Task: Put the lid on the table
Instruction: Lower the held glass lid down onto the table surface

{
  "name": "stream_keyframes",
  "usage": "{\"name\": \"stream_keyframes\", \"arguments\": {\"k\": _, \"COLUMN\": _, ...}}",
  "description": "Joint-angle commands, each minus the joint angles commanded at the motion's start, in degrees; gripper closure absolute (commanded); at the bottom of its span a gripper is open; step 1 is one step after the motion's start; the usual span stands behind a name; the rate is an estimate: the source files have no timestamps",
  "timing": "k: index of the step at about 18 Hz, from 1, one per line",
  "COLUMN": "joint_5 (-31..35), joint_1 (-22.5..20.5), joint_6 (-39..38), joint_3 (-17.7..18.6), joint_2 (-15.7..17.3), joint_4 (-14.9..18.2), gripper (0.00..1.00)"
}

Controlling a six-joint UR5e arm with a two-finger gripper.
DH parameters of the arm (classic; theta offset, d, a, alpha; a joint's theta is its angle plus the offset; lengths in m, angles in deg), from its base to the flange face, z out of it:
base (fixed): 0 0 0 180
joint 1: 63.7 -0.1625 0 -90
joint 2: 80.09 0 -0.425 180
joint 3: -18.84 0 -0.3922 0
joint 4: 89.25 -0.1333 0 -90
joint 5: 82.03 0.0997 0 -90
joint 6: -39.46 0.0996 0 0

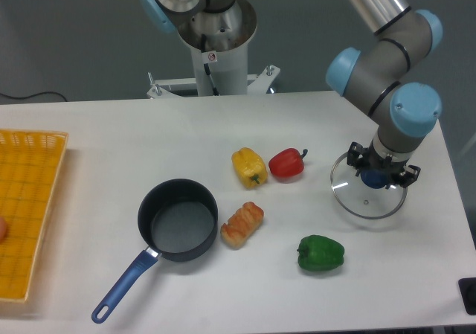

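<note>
The round glass lid point(366, 198) with a thin metal rim and a dark blue knob lies flat on, or just above, the white table point(223, 133) at the right side, right of the peppers. My gripper point(379, 176) comes straight down over the lid's centre. Its fingers sit on either side of the blue knob and appear closed on it. The arm hides the far part of the lid. I cannot tell whether the rim touches the table.
A dark blue saucepan point(177, 224) stands mid-table, handle toward the front left. A yellow pepper point(248, 166), a red pepper point(286, 163), a green pepper point(320, 253) and a bread roll point(242, 224) lie between pan and lid. A yellow grid tray point(28, 207) is at the left edge.
</note>
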Motion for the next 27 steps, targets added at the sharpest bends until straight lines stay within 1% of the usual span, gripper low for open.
{"name": "stream_keyframes", "arguments": {"k": 12, "joint_5": 0.1, "joint_1": 0.4, "joint_6": -0.2, "joint_3": 0.4, "joint_2": -1.2, "joint_4": -0.1, "gripper": 0.43}}
{"name": "stream_keyframes", "arguments": {"k": 27, "joint_5": 0.2, "joint_1": 1.0, "joint_6": -0.4, "joint_3": 0.6, "joint_2": -1.6, "joint_4": -0.4, "gripper": 0.40}}
